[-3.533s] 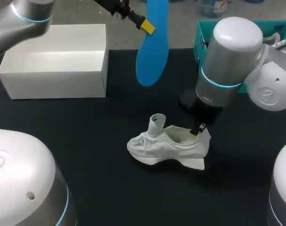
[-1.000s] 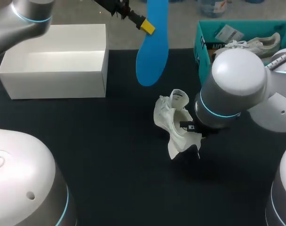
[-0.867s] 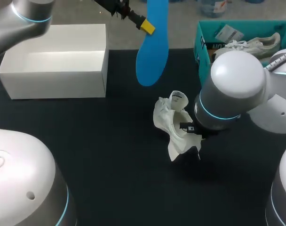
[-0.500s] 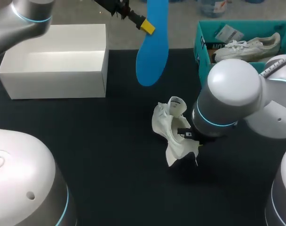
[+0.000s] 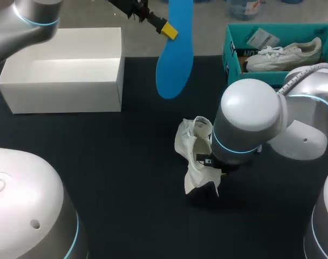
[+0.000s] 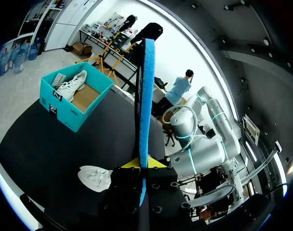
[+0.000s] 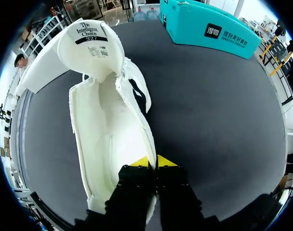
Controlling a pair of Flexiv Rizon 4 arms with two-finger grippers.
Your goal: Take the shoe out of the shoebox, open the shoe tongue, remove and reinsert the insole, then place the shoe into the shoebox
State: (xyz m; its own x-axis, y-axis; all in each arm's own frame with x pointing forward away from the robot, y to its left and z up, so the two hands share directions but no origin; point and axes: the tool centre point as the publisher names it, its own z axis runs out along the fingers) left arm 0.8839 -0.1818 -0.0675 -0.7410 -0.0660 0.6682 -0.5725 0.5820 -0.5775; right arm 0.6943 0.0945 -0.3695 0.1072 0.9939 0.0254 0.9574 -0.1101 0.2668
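While the blue insole (image 5: 175, 65) hangs in the air over the far part of the counter (image 5: 126, 178), the white shoe (image 5: 192, 154) sits below it and nearer the robot, so the coming reinsertion turns on bringing those two long axes into line. The insole's long axis is close to vertical, with its broad rounded end hanging lowest. It is pinched near its upper part by the left jaws, which the left wrist view shows clenched on it edge-on. The left arm (image 5: 29, 21) comes in from the far left corner and reaches past the middle, high above the counter. The right arm (image 5: 247, 127) bends down over the shoe from the right. The right jaws are clamped on the rim of the shoe's side wall, apparently towards the heel, with the yellow tips almost together on either side of it. From those jaws the shoe runs straight ahead, its tongue (image 7: 91, 45) folded back at the far end and the bare inner sole open to the wrist camera. In the head view the shoe is about upright, sole down, and whether its lower end touches the counter I cannot tell. The mouth seems turned more upward than sideways, so it likely needs little tilting towards the insole's low end. The white shoebox (image 5: 61, 94) stands open well apart at the far left, and a teal box (image 5: 232, 51) holding another shoe stands at the far right.
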